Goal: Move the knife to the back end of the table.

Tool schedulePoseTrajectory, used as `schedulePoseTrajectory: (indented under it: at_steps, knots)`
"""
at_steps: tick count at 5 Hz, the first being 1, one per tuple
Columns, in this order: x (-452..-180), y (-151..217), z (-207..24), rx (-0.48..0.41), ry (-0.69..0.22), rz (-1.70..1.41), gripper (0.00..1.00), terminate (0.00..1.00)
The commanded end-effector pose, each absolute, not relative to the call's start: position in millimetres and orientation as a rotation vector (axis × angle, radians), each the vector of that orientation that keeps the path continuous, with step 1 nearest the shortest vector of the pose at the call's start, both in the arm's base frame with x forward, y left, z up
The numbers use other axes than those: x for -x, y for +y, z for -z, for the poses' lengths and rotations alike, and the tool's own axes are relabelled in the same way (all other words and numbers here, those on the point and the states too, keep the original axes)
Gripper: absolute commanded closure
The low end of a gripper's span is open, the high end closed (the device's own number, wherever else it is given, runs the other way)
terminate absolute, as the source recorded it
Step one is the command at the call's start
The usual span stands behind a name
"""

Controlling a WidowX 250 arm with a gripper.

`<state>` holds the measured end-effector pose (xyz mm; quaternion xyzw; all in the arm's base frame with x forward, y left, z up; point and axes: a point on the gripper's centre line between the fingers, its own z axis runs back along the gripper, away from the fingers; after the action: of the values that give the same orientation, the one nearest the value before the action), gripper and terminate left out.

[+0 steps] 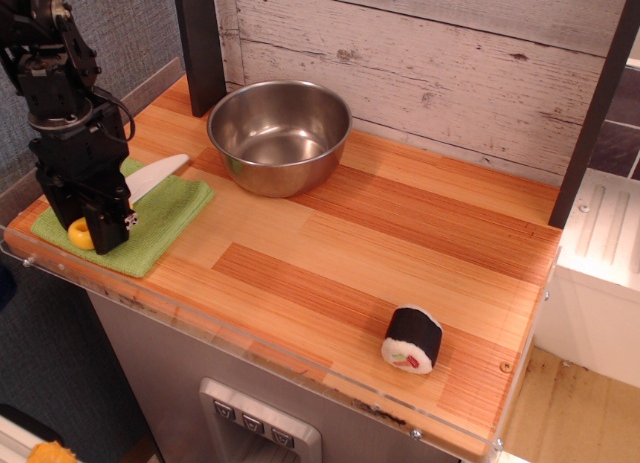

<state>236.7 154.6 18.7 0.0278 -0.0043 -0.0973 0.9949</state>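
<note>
The knife lies on a green cloth (160, 223) at the front left corner of the wooden table (380, 243). Its white blade (158, 175) points toward the back right. Only the end of its yellow handle (78, 236) shows. My black gripper (92, 228) is low over the handle. Its fingers stand apart on either side of the handle, with the near finger (110, 226) reaching down to the cloth. The knife rests flat on the cloth.
A steel bowl (279, 135) stands at the back left, just beyond the blade tip. A sushi-roll toy (412, 338) lies near the front right edge. A dark post (200, 43) and a white plank wall bound the back. A clear acrylic rim (250, 353) runs along the front.
</note>
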Motion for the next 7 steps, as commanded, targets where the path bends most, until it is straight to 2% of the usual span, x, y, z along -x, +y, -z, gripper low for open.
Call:
schedulePoseTrajectory:
  at_steps: [1,2,3,4,5,6,7]
  knots:
    - [-238.5,159.7,-29.6,-0.059,-0.037,0.182,1.00,0.00]
    - [-235.8,151.2,-76.1,-0.069,-0.075,0.135,1.00,0.00]
    - [-241.0,112.4,-126.1,-0.075,-0.124,0.168,1.00,0.00]
    - [-256.5,63.1,-143.9,-0.046,-0.129,0.245,1.00,0.00]
    - [-272.3,12.8,-132.5,-0.036,-0.106,0.273,1.00,0.00]
    - [-287.6,-37.3,-110.9,-0.044,-0.080,0.281,1.00,0.00]
    - [-297.3,-78.0,-77.7,-0.037,-0.033,0.261,1.00,0.00]
